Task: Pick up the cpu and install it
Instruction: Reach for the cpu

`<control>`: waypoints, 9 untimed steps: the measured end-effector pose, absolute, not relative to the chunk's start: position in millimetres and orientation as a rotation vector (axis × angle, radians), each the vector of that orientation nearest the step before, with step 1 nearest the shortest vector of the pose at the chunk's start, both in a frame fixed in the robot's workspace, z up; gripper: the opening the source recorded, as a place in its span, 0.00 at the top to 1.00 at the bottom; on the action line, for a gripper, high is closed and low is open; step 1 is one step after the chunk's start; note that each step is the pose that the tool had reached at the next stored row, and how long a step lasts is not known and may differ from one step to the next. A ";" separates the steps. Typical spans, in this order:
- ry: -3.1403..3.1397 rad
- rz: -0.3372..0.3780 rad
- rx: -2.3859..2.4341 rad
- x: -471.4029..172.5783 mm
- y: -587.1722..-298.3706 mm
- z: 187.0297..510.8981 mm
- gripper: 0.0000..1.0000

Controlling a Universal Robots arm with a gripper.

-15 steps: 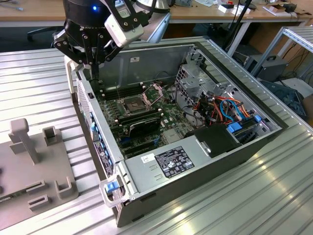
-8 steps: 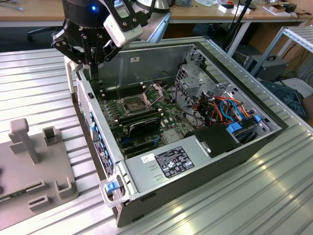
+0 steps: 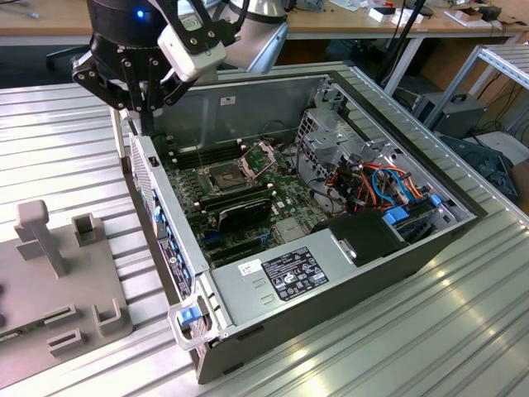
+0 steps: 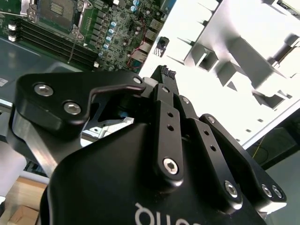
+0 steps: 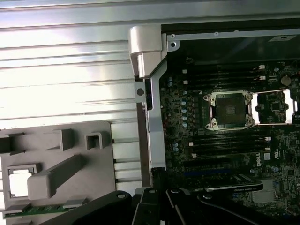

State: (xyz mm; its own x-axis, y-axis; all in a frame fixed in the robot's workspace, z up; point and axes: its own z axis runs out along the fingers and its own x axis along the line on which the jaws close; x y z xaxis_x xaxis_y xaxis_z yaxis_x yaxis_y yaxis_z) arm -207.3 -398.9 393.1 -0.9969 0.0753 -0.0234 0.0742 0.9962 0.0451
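Ribbed metal table (image 3: 66, 149), wooden desks (image 3: 50, 21) behind; gripper (image 4: 165, 75) closed at computer case (image 3: 372, 285) edge; cpu (image 5: 19, 182) in grey tray (image 5: 93, 187).

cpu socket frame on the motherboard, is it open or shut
Open. In the first wrist view the hinged frame lies swung back beside the socket, whose contact bed is bare.

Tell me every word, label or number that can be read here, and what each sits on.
The label on the power supply: print too small to read.
White lettering on the body of the end effector, second wrist view: cut off at the edge, unreadable.
White marks on the motherboard, first wrist view: too small to read.
So nothing is legible.
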 end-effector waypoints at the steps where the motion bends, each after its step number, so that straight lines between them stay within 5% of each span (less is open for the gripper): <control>1: 3.114 0.069 0.117 -208.6 -398.9 393.2 0.89; 9: 3.114 0.069 0.117 -220.1 -398.9 393.1 0.89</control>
